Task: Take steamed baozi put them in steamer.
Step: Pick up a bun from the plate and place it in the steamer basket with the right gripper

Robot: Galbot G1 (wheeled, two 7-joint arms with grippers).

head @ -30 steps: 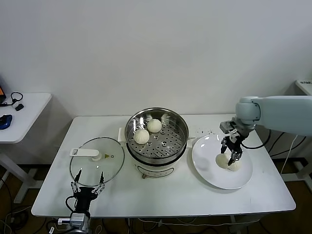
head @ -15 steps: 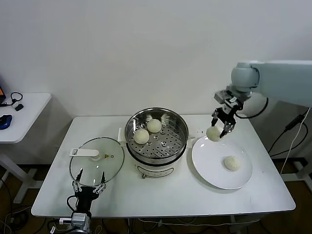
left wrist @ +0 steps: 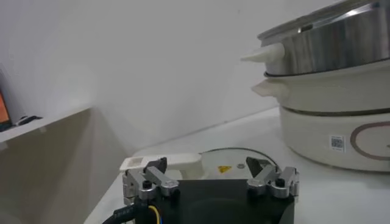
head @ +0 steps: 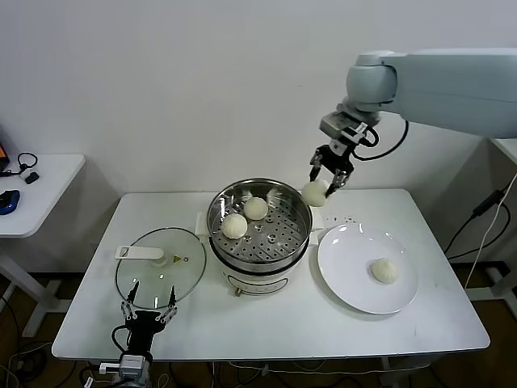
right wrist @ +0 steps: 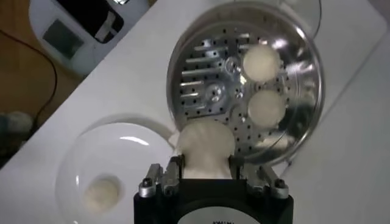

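Observation:
My right gripper point(head: 325, 181) is shut on a cream-white baozi point(head: 314, 193) and holds it in the air just beyond the steamer's right rim. In the right wrist view that baozi point(right wrist: 205, 147) fills the space between the fingers. The steel steamer point(head: 300, 237) on its cream base holds two baozi point(head: 235, 225) point(head: 256, 208) on the perforated tray, at its back left. One more baozi point(head: 384, 270) lies on the white plate point(head: 347, 275) to the right. My left gripper point(head: 147, 311) stands open at the table's front edge, below the lid.
A round glass lid point(head: 145, 273) with a white handle lies flat left of the steamer. A side table point(head: 40, 182) with small dark items stands at the far left. Bare tabletop runs along the front edge.
My right gripper lifted one baozi off the plate and carried it up and left to the steamer's right rim. One baozi is left on the plate. The left arm stayed put.

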